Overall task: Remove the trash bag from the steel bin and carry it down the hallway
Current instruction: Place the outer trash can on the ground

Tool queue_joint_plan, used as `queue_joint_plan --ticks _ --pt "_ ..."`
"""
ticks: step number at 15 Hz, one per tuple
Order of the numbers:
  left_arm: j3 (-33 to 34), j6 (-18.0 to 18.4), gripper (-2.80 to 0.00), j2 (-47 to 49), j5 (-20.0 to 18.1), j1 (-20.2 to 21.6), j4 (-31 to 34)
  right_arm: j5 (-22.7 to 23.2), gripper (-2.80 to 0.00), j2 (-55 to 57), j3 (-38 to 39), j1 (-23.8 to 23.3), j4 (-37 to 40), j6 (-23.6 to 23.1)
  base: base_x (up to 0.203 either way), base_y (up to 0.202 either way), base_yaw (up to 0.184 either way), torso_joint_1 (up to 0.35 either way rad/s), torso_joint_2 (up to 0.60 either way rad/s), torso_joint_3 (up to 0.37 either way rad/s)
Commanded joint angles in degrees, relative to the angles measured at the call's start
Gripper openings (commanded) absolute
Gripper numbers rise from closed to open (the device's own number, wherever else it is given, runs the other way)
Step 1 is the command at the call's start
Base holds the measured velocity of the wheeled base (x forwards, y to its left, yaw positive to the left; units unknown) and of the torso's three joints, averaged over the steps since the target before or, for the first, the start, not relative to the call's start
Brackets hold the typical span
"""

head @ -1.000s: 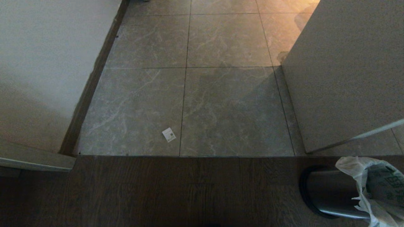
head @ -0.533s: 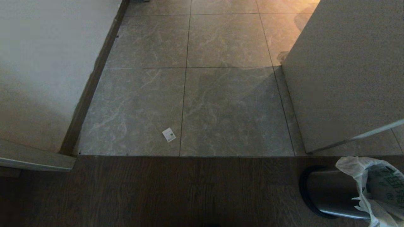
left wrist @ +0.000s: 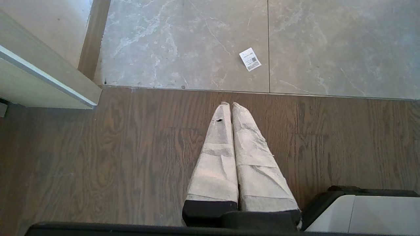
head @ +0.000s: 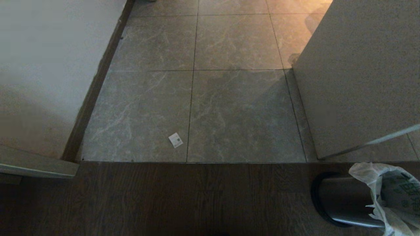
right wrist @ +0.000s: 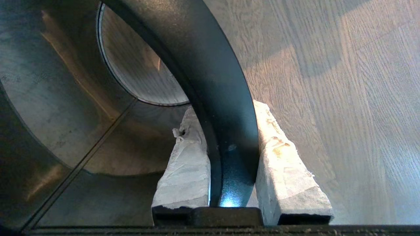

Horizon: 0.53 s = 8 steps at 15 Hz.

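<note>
The steel bin (head: 341,200) lies tilted on the dark wood floor at the head view's lower right, its black base ring toward the left. The white trash bag (head: 392,193), printed in green, bunches up at the bin's mouth. My right gripper (right wrist: 226,109) is shut on the bin's black rim (right wrist: 226,98), with one finger inside the steel wall and the other outside. No bag shows in the right wrist view, and this gripper is outside the head view. My left gripper (left wrist: 228,104) hangs shut and empty over the wood floor.
The hallway's grey marble tiles (head: 236,108) begin just past the wood floor's edge. A small white paper scrap (head: 176,140) lies on them. A white wall with a dark baseboard (head: 95,88) bounds the left, and a white panel (head: 357,75) the right.
The bag's printed folds at the bin's mouth have shifted slightly. The bin, the floor and the scrap stand as before.
</note>
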Motion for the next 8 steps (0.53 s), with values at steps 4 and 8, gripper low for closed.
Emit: queue_joint_plan --ticks 4,8 --pt "0.00 -0.03 -2.80 0.00 0.02 0.00 -0.01 0.17 -2.80 0.23 -0.06 0.30 -0.12 -1.01 0.000 0.000 0.000 0.000 0.00 0.000" --pt "0.00 -0.03 -2.80 0.00 0.02 0.00 -0.01 -0.18 0.00 0.32 -0.30 0.39 -0.33 -1.52 0.000 0.000 0.000 0.000 0.00 0.000"
